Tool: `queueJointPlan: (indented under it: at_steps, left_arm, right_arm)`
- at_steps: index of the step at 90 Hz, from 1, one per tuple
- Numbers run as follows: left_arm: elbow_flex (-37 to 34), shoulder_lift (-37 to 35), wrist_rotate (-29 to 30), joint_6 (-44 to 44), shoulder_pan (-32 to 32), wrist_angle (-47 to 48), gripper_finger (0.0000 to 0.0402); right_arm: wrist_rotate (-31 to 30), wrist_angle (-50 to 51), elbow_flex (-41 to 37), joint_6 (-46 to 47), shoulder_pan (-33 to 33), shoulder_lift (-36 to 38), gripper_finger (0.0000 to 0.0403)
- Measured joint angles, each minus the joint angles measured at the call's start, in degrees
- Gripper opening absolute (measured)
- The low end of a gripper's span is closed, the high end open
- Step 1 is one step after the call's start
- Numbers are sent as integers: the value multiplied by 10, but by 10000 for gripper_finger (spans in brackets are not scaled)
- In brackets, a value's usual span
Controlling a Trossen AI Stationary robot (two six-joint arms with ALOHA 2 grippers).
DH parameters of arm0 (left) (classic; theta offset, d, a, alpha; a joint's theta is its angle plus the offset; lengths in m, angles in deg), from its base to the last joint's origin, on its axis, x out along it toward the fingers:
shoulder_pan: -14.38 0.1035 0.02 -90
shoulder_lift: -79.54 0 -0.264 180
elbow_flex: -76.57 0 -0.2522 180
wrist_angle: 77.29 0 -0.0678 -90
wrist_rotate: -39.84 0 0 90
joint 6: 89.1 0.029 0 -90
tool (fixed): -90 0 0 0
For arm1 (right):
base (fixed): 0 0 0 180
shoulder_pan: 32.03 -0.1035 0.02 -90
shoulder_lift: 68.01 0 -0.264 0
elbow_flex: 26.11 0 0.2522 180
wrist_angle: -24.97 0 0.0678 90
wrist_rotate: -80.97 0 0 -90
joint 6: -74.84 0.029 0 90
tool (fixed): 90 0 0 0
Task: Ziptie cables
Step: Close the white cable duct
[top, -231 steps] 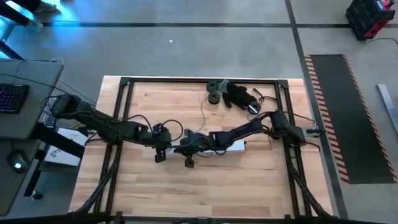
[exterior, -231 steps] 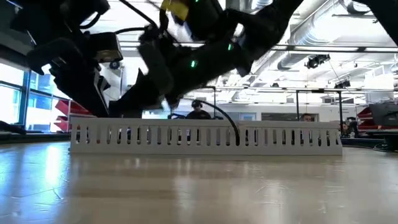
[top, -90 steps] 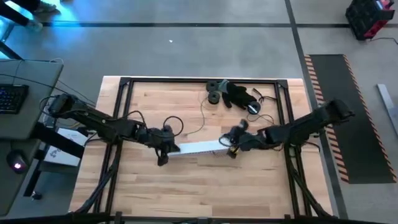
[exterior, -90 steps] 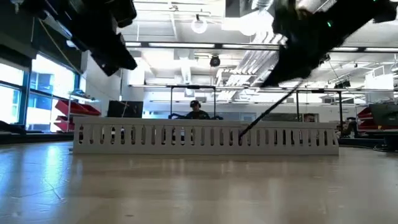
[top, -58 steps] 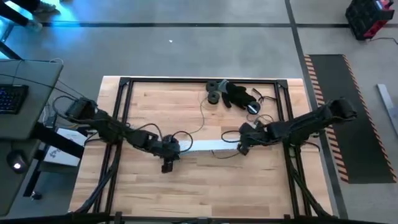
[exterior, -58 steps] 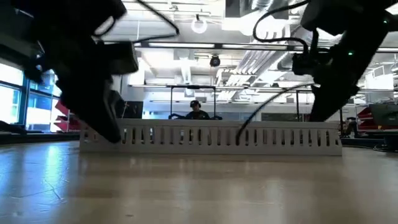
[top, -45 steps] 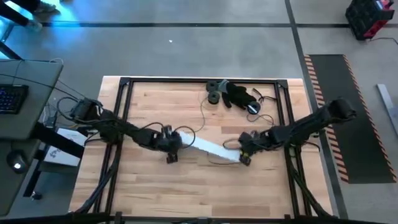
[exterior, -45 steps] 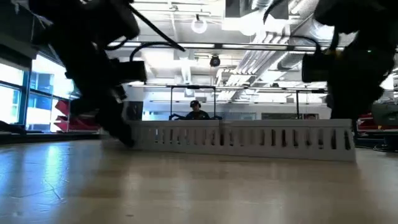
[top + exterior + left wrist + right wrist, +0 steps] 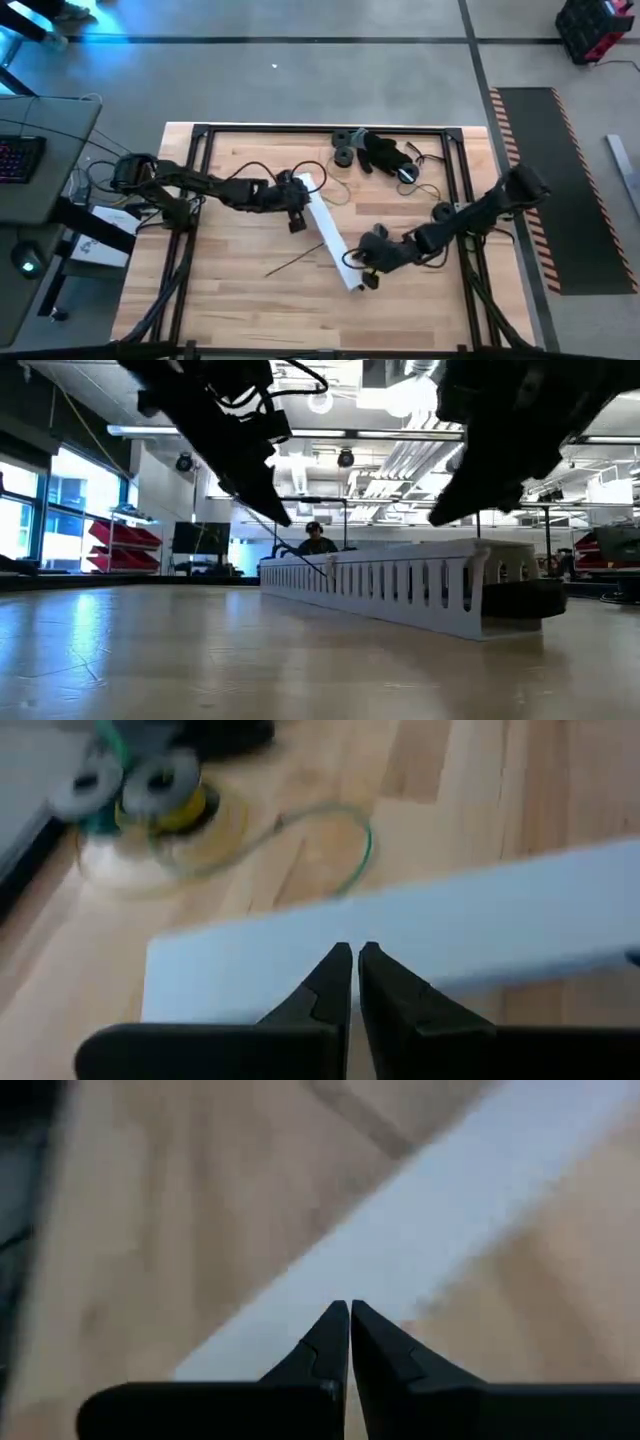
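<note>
The long white slotted duct [image 9: 330, 235] lies on the wood, slanting from the far left to the near right. My left gripper [image 9: 296, 212] is shut at its far end [image 9: 300, 970]. My right gripper [image 9: 364, 276] is shut at its near end [image 9: 400, 1260]. The bundle of cables does not show as such. One thin dark strand [image 9: 295, 262] sticks up out of the duct's left side, and I cannot tell whether it is one of the cables. A thin greenish wire loop [image 9: 345, 845] lies beyond the duct. My left gripper stands with shut fingertips [image 9: 335, 970] in front of the duct's white wall near its far end; whether they touch it I cannot tell. My right gripper stands likewise, shut fingertips [image 9: 335, 1325] over the duct's near end; contact does not show.
Black round parts and a dark cord [image 9: 375, 152] lie at the far edge, right of centre. Small spools [image 9: 140, 790] show beyond the duct in the left wrist view. A black frame [image 9: 200, 130] rims the table. Bare wood spreads along the near edge.
The duct has swung from lying across the table to slanting: its left end has gone toward the far edge, its right end toward the near edge. My left gripper has moved far and rightward with that end; my right gripper has moved toward the near edge. Both stay shut.
</note>
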Motion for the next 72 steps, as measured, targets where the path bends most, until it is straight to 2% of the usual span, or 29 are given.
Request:
queueJointPlan:
  at_steps: [7, 12, 18, 24, 34, 43, 51, 58, 72]
  left_arm:
    - [6, 6, -54, -64, 11, 81, 6]
    - [3, 20, -88, -80, 26, 98, 2]
    - [-8, 39, -84, -79, 39, 79, 1]
    - [-13, 67, -76, -63, 54, 22, 1]
    - [-11, 113, -100, -2, 77, -140, 0]
    - [16, 134, -123, 66, 82, -222, 0]
    - [52, 129, -121, 92, 82, -187, 0]
    - [81, 112, -114, 107, 76, -112, 0]
    - [103, 74, -107, 103, 36, 4, 0]
  right_arm:
    - [-20, 62, 5, 60, -8, -8, 0]
    - [3, 39, 1, 74, -9, -14, 0]
    - [47, -19, -9, 70, -8, -39, 0]
    - [80, -101, -12, 47, -8, -77, 0]
    - [117, -258, 8, -1, 5, -147, 0]
    - [120, -326, 48, -56, 20, -213, 0]
    - [119, -321, 89, -101, 27, -236, 0]
    - [102, -298, 107, -135, 26, -235, 0]
    - [31, -248, 99, -200, 15, -172, 0]
